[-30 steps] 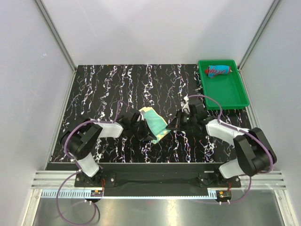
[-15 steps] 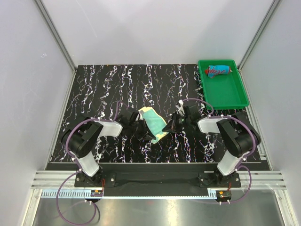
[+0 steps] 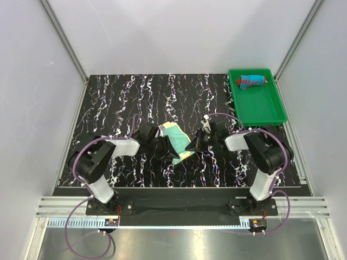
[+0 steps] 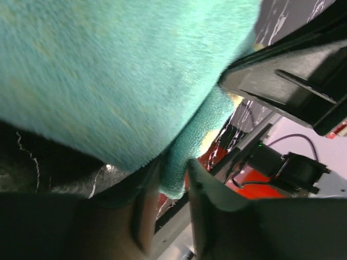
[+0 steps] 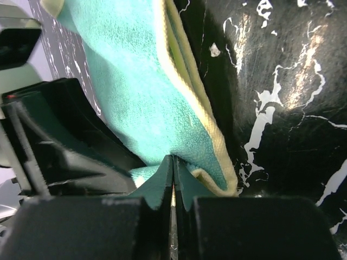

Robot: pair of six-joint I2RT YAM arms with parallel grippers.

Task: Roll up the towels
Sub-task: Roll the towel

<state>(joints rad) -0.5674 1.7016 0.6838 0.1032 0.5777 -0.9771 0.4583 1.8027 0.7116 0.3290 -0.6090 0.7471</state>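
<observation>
Two towels show from the top view, well apart. The red-and-blue towel [image 3: 252,81] lies as a short roll at the far end of the green tray [image 3: 259,108], a shallow plastic rectangle at the desk's far right corner. The yellow-and-teal towel [image 3: 180,138] sits near the middle of the desk [image 3: 119,103], a glossy black slab veined with white. It is bunched between my arms, and my left tool [image 3: 172,153] covers much of its near left part. My right tool [image 3: 191,146] meets its right edge. From up here both sets of jaws are too small and dark to read.

Most of my left wrist view is filled with soft, napped teal cloth, blurred by nearness and cut off at the top and left. A folded edge with a pale yellow underside hangs into the gap between my left tool's fingers [image 4: 211,206], which stand parted. I cannot make out whether either one presses on the cloth. My right tool's black body crosses the upper right corner.

On my right wrist view, my right tool's jaws are closed to a thin seam, clamped on the towel's lower edge. The cloth rises from there in layers, teal on the face with a pale yellow hem. My left tool hides its left side.
</observation>
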